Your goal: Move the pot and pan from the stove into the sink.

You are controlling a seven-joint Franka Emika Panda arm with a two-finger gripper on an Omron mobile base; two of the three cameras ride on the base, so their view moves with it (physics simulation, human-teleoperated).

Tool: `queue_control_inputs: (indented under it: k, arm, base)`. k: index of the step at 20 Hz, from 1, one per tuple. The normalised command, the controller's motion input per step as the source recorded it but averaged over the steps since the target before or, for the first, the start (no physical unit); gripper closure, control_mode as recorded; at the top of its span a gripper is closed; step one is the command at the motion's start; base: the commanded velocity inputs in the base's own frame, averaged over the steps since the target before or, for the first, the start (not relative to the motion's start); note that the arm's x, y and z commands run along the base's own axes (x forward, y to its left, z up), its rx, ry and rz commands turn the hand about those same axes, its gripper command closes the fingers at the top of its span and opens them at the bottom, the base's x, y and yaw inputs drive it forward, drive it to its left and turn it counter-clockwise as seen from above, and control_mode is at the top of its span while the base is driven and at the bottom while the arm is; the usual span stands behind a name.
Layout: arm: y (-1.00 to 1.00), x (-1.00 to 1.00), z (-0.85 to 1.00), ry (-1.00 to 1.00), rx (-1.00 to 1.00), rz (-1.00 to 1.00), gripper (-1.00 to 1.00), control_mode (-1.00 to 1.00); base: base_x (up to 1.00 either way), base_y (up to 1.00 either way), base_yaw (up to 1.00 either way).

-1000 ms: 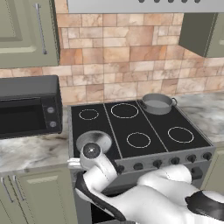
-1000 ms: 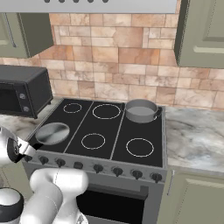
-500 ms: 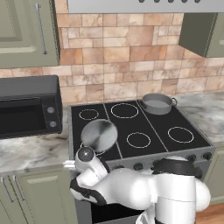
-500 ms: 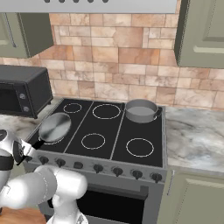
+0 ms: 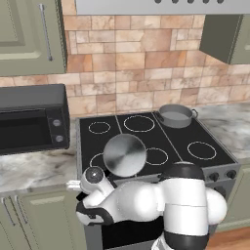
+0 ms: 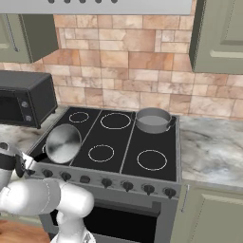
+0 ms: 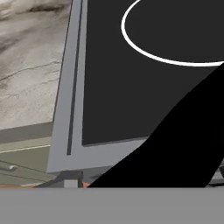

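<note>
The black glass stove (image 5: 146, 141) with white ring marks and a grey steel front with dark knobs stood between two stretches of marbled counter (image 6: 213, 142). Behind it rose a wall of brown and pink stone tiles (image 5: 141, 73), with olive-green cabinets (image 6: 220, 33) above and below. A black microwave oven (image 5: 31, 117) sat on the counter to the left of the stove.

The wide grey metal pot (image 5: 175, 115) rested on the back right burner. The small round shiny steel pan (image 5: 125, 155) was tilted up above the front left burner, its inside turned toward the cameras, clear of the glass. In the hand view its long black handle (image 7: 175, 148) crossed the lower right, over the stove's front left corner. The claw itself was clenched on the handle.
</note>
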Motion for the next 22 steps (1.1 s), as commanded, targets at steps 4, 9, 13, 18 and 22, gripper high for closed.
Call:
queue_control_inputs:
  k: [4, 9, 13, 18, 22]
  arm:
    - [0.0, 0.03, 0.46, 0.01, 0.02, -0.01, 1.0, -1.0]
    - [-0.01, 0.04, 0.9, 0.03, 0.02, -0.01, 1.0, -1.0]
    - [-0.14, 0.0, 0.95, 0.11, 0.01, 0.0, 1.0, -1.0]
    - [-0.2, -0.1, 0.91, 0.19, 0.0, 0.0, 1.0, -1.0]
    - [-0.32, -0.46, 0.8, 0.14, 0.0, 0.0, 1.0, -1.0]
  base:
    - [0.0, 0.0, 0.0]
    - [0.0, 0.0, 0.0]
    - [0.0, 0.0, 0.0]
    - [0.0, 0.0, 0.0]
    - [0.0, 0.0, 0.0]
